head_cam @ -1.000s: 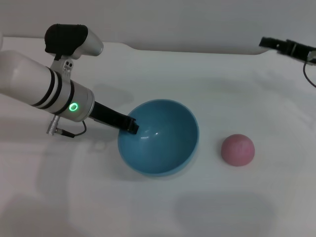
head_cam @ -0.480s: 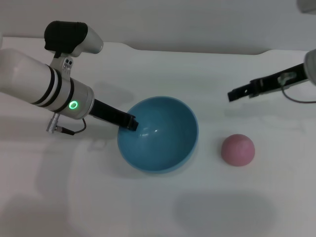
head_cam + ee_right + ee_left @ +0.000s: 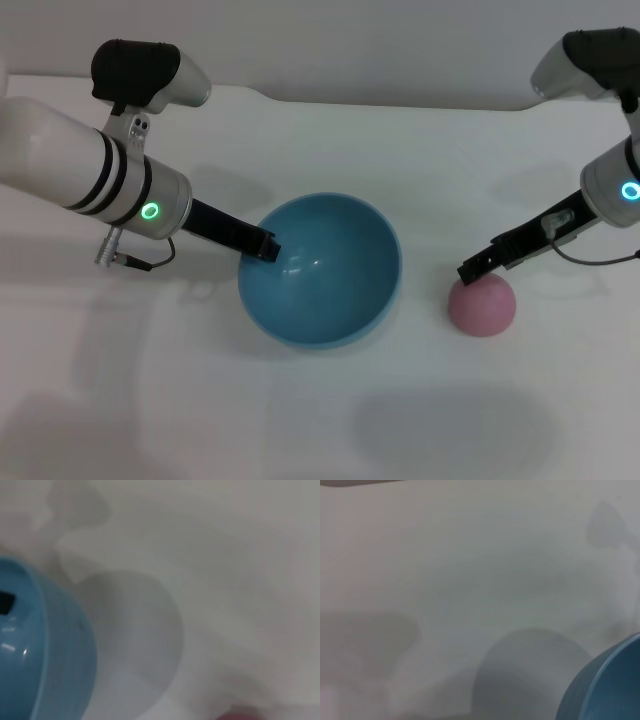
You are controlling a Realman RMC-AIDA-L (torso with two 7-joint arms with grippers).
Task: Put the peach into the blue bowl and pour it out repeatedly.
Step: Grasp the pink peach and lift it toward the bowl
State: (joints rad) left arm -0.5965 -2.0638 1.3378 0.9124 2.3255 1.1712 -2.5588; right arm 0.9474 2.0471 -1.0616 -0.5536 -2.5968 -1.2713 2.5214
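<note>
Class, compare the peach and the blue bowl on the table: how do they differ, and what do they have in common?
The peach is pink-red and matte; the blue bowl is glossy sky-blue. The peach is a small solid ball; the bowl is much wider, hollow and empty. The left end effector is at the bowl's rim; the right end effector is at the peach. Both are round.

Your head cam looks down on the whole table (image 3: pixel 330 420). Both wrist cams sit low and close to it, each catching the blue bowl (image 3: pixel 325 270) edge too.
</note>
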